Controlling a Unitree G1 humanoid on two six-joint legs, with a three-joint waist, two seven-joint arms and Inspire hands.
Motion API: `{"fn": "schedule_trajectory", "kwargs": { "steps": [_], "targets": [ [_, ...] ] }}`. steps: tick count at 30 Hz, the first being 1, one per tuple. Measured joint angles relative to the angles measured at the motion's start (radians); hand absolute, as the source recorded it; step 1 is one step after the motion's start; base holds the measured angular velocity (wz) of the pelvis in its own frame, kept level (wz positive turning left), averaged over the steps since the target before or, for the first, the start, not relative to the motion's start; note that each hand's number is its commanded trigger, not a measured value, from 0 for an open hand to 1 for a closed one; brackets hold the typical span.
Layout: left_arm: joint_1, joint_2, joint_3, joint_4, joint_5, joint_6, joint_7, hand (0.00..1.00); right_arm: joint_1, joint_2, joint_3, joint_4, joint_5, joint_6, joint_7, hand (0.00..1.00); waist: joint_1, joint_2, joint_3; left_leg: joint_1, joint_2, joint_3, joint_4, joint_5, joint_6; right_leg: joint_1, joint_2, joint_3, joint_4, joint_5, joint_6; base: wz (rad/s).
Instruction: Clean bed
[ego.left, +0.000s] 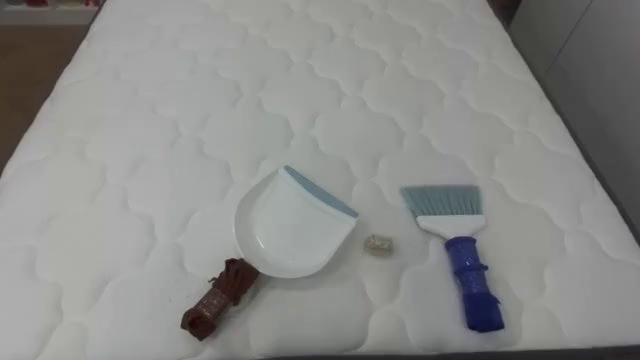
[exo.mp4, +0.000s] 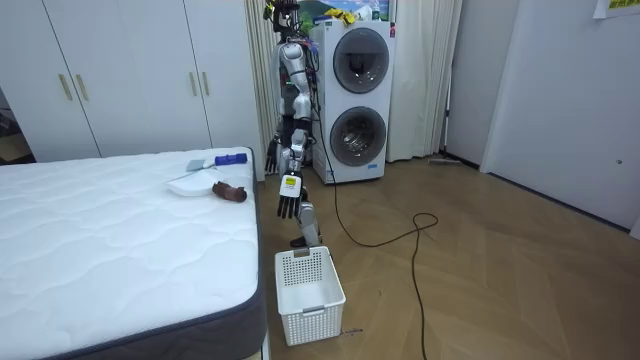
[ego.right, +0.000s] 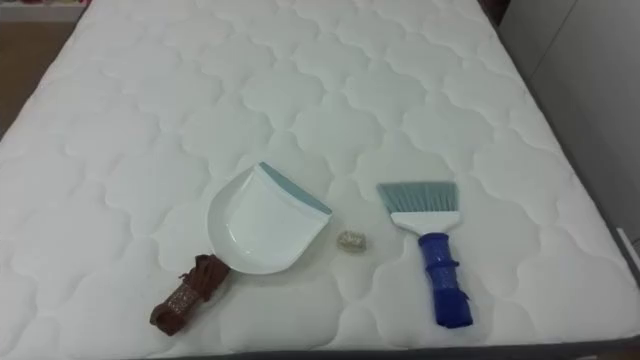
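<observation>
A white dustpan (ego.left: 285, 225) with a pale blue lip and a brown handle (ego.left: 215, 300) lies on the white quilted mattress (ego.left: 200, 100), near its front edge. A small crumpled scrap (ego.left: 376, 244) lies just right of the pan's lip. Further right lies a hand brush (ego.left: 455, 250) with a blue handle, its grey-blue bristles pointing away from me. In the room view I stand upright at the bed's side, by the dustpan (exo.mp4: 190, 183) and brush (exo.mp4: 230, 158). My left hand (exo.mp4: 289, 197) hangs below the mattress top, fingers straight. My right hand (exo.mp4: 271, 156) hangs relaxed beside the bed's edge.
A white slatted basket (exo.mp4: 308, 290) stands on the wooden floor by the bed's corner. Behind me are a stacked washer and dryer (exo.mp4: 355, 100). White wardrobes (exo.mp4: 120, 70) line the wall. The mattress's dark side edge (ego.left: 615, 190) runs along the right.
</observation>
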Motion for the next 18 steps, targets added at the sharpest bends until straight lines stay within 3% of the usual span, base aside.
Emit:
{"fn": "schedule_trajectory", "kwargs": {
  "steps": [15,18],
  "targets": [
    [-0.004,-0.001,0.008,0.0,0.0,-0.013,0.051,0.0,0.001,0.001,0.003,-0.011,-0.042,-0.001,-0.036,0.0,-0.001,-0.007,-0.0099,0.0,0.001,-0.002,0.0,0.0,0.0,0.0,-0.001,-0.015,0.002,0.0,0.0,0.0],
    [-0.001,-0.003,0.017,-0.015,-0.005,-0.02,0.082,0.0,0.003,0.0,0.004,-0.012,-0.041,-0.002,-0.045,0.0,-0.002,-0.006,-0.0088,-0.001,0.001,-0.002,0.0,0.0,0.0,-0.001,-0.001,-0.015,0.003,0.0,0.0,0.0]
  ]
}}
